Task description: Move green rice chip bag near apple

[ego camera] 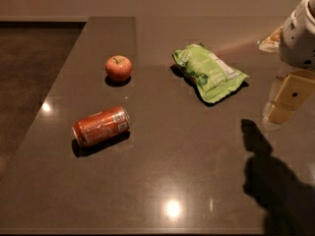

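Hanging at the right edge of the frame, the gripper (288,101) shows as tan blocks under a white arm housing (300,33). It sits above the counter and is well apart from the bag, the can and the apple. It is spread apart.

A dark brown polished countertop (172,156) fills most of the frame, with two bright glare spots along its lower half. The arm's shadow (275,191) spreads over its lower right corner. A darker floor (34,58) shows at the upper left.

The green rice chip bag (209,73) lies flat on the counter, right of centre in the upper half. Its long side runs diagonally from upper left to lower right, and its white label panel faces up. It looks closed along the edges that show, and its contents are hidden. It is to the right of the apple, well apart from it, with bare counter between them.

An orange-red soda can (102,127) lies on its side in the lower left, with its silver-rimmed end turned to the right. Whether it has been opened cannot be told, and nothing of its contents shows. It is below the apple, near it but not touching.

The apple (118,68) stands stem-up in the upper left of centre, red-orange with a yellowish top.

A pale, orange-edged finger of the gripper shows at the upper right, mostly behind the arm housing.
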Controlling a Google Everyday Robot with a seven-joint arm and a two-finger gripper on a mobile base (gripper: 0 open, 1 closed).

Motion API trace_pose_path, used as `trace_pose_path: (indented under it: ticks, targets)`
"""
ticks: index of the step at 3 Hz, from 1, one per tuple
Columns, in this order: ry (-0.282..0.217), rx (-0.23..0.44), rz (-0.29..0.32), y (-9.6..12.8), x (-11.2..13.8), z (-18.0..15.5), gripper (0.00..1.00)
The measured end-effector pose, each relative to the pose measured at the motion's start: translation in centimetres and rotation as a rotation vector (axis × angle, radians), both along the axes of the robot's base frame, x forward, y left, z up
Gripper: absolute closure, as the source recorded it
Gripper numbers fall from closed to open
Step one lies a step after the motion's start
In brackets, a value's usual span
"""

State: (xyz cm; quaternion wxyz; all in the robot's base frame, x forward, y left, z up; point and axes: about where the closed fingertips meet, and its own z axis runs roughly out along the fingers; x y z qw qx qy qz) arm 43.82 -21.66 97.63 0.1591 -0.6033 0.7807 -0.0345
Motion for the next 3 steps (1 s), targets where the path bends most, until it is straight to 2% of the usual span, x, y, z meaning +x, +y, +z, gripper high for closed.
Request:
trace_pose_path:
  ticks: [1,2,3]
  targets:
    - [0.0,0.0,0.0,0.0,0.0,0.0,0.0]
    - [0.014,0.034,-0.034,0.0,1.8,-0.3,0.0]
    - [0.02,0.106,-0.138,-0.4,7.1,-1.7,0.0]
